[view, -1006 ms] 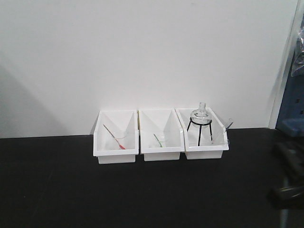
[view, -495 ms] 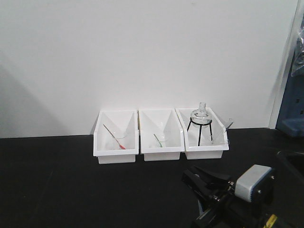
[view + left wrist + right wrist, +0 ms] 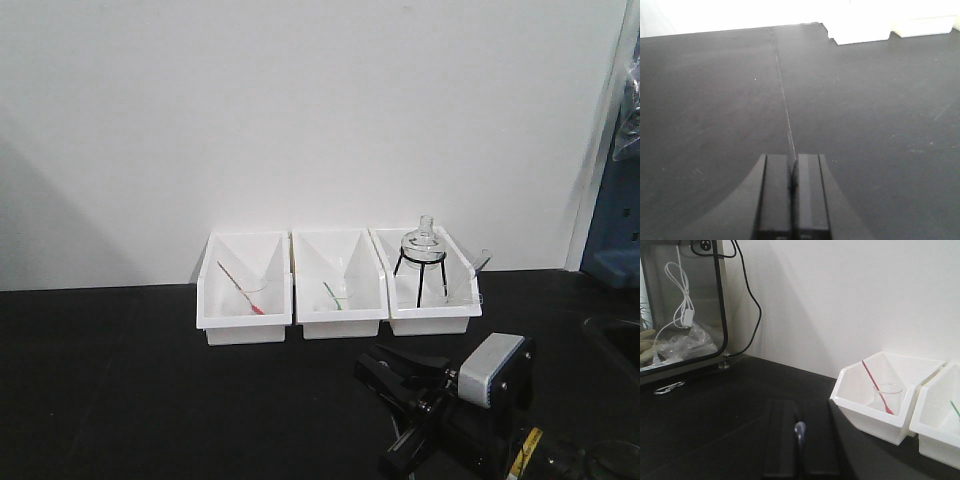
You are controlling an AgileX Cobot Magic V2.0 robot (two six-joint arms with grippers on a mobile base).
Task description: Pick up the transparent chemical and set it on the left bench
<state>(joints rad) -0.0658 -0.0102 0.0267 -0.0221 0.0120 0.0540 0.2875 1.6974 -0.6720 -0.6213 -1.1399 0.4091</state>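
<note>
The transparent chemical (image 3: 478, 264) is a slim clear tube held in my right gripper; the rightmost white bin (image 3: 432, 318) holds a glass flask on a black tripod (image 3: 421, 252). My right gripper (image 3: 368, 368) hovers low over the black bench (image 3: 120, 390), in front of the bins and pointing left. In the right wrist view its fingers (image 3: 799, 407) are shut, with the clear tube held between them. My left gripper (image 3: 792, 159) is shut with nothing in it, over the bare black bench (image 3: 715, 100).
The left bin (image 3: 245, 325) holds a small beaker with a red stick (image 3: 888, 395). The middle bin (image 3: 340, 322) holds a green stick. A glass-fronted cabinet (image 3: 680, 305) with a black cable stands at the far left. Blue equipment (image 3: 615, 220) sits at the right edge.
My right arm has come into the front view from the lower right, and its gripper has moved left and down towards the bins. The bins have not moved.
</note>
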